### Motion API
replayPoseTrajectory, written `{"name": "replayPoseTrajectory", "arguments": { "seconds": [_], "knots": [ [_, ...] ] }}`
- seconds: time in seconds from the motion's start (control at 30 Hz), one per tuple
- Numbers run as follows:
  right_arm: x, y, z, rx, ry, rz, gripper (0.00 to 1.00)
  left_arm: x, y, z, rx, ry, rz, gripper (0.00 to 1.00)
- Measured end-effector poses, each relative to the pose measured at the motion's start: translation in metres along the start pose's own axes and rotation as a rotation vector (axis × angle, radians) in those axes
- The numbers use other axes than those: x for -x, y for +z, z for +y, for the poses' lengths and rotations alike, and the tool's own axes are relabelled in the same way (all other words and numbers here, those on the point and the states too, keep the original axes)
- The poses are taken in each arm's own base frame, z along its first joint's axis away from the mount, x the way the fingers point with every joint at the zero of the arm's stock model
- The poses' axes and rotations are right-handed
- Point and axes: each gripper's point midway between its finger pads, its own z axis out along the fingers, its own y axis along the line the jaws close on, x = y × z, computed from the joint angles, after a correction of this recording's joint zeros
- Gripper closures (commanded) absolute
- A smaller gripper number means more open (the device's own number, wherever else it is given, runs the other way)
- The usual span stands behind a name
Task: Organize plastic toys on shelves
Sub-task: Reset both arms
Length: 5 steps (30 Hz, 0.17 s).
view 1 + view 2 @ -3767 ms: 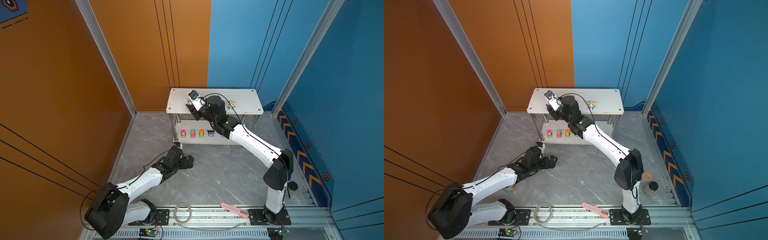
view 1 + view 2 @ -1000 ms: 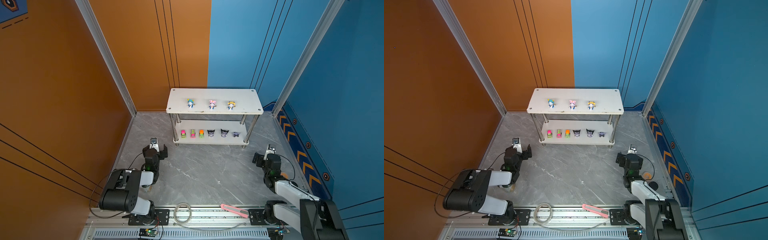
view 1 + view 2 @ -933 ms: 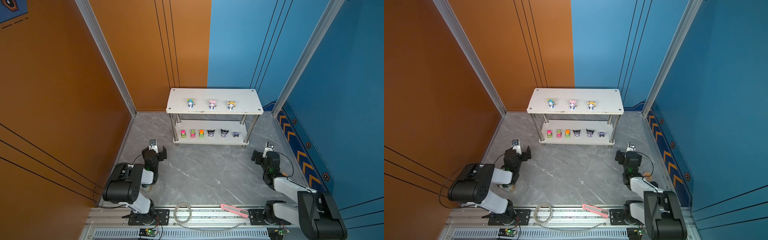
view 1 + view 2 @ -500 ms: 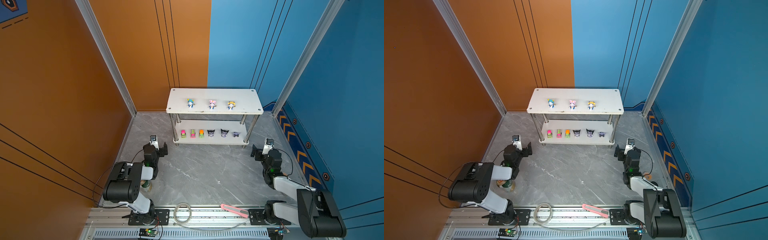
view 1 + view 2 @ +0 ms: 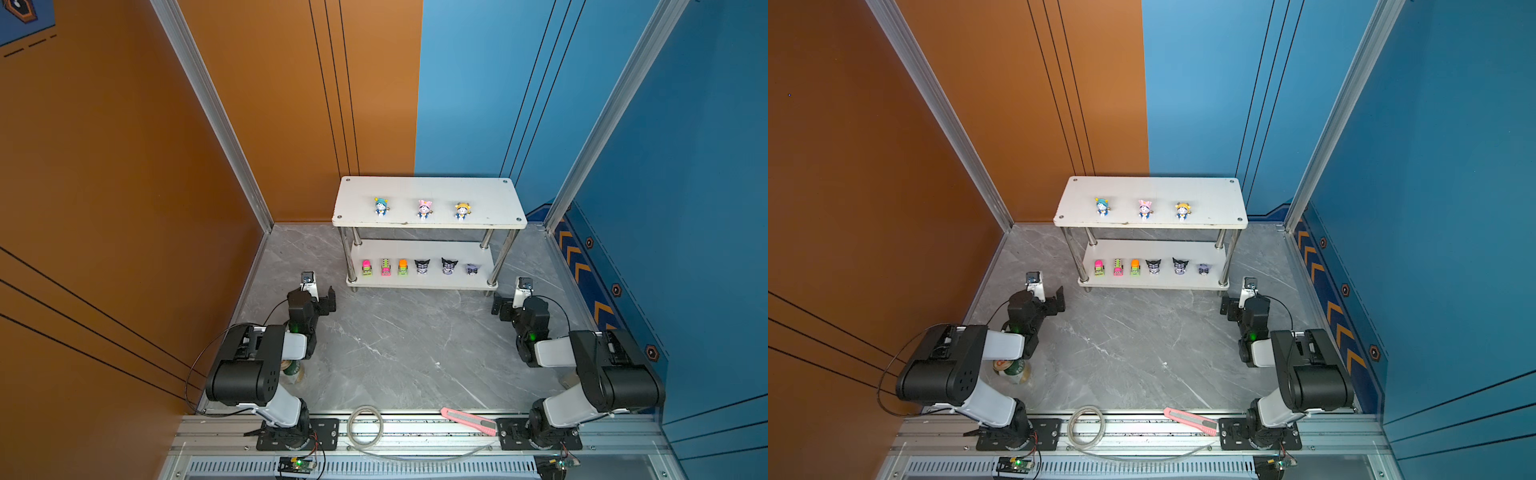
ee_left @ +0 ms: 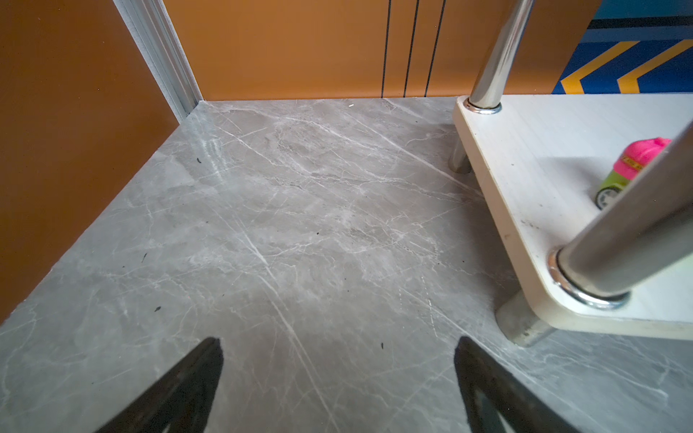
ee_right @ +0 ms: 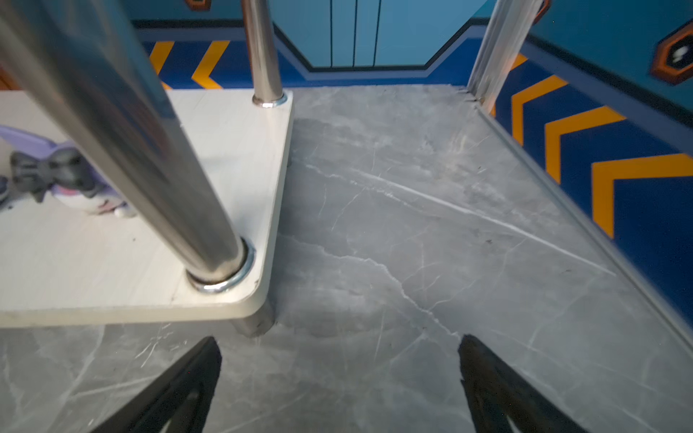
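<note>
The shelves [image 5: 486,199] stand against the back wall. On the top board are three pastel figurines with teal [image 5: 381,206], pink [image 5: 424,208] and yellow [image 5: 462,210] hats. The lower board [image 5: 432,282] carries three neon trucks [image 5: 385,267] on its left and three black-purple figurines [image 5: 449,265] on its right. My left gripper [image 5: 319,296] is open and empty over the floor, off the rack's left front leg; the left wrist view shows the pink truck [image 6: 633,165]. My right gripper [image 5: 513,305] is open and empty off the right front leg.
A pink utility knife [image 5: 467,420] and a coil of clear tubing [image 5: 365,426] lie on the front rail. A green-and-white can [image 5: 293,370] sits under my folded left arm. Orange and blue walls close in the marble floor.
Earlier my right arm reached over the top board; both arms have since drawn back and folded. In the last second my right gripper crept forward toward the rack's right front leg. The toys have not moved.
</note>
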Motion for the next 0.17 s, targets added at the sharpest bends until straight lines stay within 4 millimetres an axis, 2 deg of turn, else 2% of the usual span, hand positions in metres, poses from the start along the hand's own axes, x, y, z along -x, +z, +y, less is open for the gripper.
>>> {"name": "replayPoseTrajectory", "arguments": {
  "seconds": [0.17],
  "knots": [
    [0.015, 0.007, 0.001, -0.021, -0.002, -0.018, 0.0, 0.0, 0.0, 0.0, 0.0, 0.0, 0.0, 0.02]
  ]
}}
